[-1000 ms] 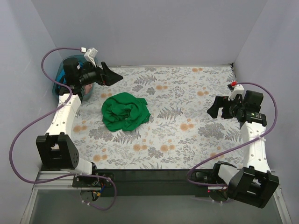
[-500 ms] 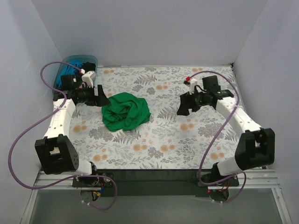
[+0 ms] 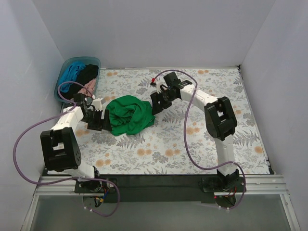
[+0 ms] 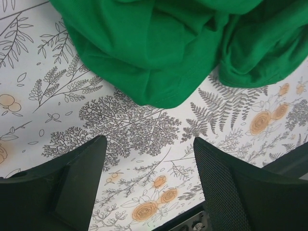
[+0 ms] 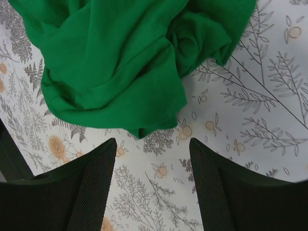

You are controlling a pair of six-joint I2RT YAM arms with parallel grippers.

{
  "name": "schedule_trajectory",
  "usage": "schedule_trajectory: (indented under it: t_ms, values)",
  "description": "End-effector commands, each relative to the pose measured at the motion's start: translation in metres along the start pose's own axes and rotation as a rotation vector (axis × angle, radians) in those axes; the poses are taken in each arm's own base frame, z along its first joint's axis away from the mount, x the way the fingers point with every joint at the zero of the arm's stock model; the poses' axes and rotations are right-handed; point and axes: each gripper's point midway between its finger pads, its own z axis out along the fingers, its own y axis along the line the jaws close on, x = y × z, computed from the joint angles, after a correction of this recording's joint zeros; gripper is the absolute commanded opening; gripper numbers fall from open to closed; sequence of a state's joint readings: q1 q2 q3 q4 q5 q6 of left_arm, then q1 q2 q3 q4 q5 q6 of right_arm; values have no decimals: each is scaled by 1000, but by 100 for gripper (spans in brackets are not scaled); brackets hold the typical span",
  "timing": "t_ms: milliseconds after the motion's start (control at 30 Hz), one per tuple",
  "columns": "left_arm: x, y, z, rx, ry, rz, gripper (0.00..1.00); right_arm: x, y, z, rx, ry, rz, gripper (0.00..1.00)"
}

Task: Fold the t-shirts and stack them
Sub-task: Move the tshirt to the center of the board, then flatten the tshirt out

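Observation:
A bright green t-shirt (image 3: 129, 114) lies crumpled on the left middle of the floral tablecloth (image 3: 192, 139). My left gripper (image 3: 98, 120) is open and low at the shirt's left edge. In the left wrist view the shirt's hem (image 4: 159, 48) lies just ahead of the left gripper (image 4: 149, 144). My right gripper (image 3: 156, 103) is open at the shirt's right edge. In the right wrist view the shirt (image 5: 115, 62) lies just ahead of the right gripper (image 5: 153, 142). Both grippers are empty. Teal-blue (image 3: 72, 73), black (image 3: 88, 73) and pink (image 3: 88, 88) shirts lie in the tub.
The pale blue plastic tub (image 3: 79, 59) stands at the back left corner, off the tablecloth's edge. White walls close in the back and both sides. Purple cables loop from both arms; the right arm stretches far across the table.
Both arms have swung in toward the green shirt. The left gripper dropped from near the tub to the shirt's left edge. The right gripper crossed from the right side to the shirt's right edge.

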State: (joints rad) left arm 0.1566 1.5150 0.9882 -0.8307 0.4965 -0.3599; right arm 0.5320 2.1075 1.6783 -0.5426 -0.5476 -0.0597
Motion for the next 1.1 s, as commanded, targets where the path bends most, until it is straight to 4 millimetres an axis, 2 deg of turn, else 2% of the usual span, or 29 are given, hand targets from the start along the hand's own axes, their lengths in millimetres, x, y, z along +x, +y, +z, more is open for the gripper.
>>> schedule_trajectory:
  t_ms: [0,67,100,200,333,400,433,467,500,533,567,600,667,700,767,800,867,900,933,1033,1067]
  values:
    - [1,9,10,-40,13,-2,71,-32,3,9,6,-59,-9,69]
    - [3,11,17,-55,31,-12,70,-36,4,17,-1,-57,8,69]
    - [5,13,23,-57,45,-18,69,-44,5,18,-1,-72,0,69]
    - [10,14,33,-68,82,-28,66,-40,1,35,-20,-52,20,69]
    - [13,18,47,-73,111,-69,63,-35,10,44,-73,-32,31,67]
    - [11,18,50,-71,118,-85,53,-30,15,45,-108,-21,39,52]
    - [8,18,49,-71,111,-88,53,-29,17,44,-116,-19,37,45]
    - [8,19,51,-69,117,-107,41,-28,19,42,-117,-18,34,32]
    - [3,18,49,-66,110,-108,35,-32,21,34,-116,-33,20,28]
    - [0,17,48,-66,106,-113,29,-27,22,31,-127,-27,29,22]
    - [-5,16,47,-63,96,-117,18,-28,22,25,-127,-33,31,9]
    - [-13,14,43,-56,78,-122,13,-35,21,10,-117,-60,31,2]
    - [-25,10,38,-46,51,-120,5,-32,15,-6,-107,-70,48,1]
    - [-37,8,31,-45,22,-117,0,-40,7,-28,-86,-109,51,1]
    - [-47,6,24,-47,-3,-108,0,-40,-4,-50,-54,-124,68,1]
    - [-54,4,19,-48,-20,-99,0,-46,-14,-71,-26,-158,52,1]
    - [-70,2,8,-54,-61,-81,0,-47,-26,-93,22,-176,29,1]
    - [-74,2,4,-56,-67,-81,0,-46,-33,-112,53,-192,33,1]
    - [-86,1,-4,-60,-98,-62,0,-46,-37,-122,77,-199,26,1]
    - [-100,1,-17,-82,-129,-30,0,-45,-52,-156,161,-216,-1,1]
    - [-111,3,-25,-106,-156,-11,0,-45,-56,-165,182,-219,-8,1]
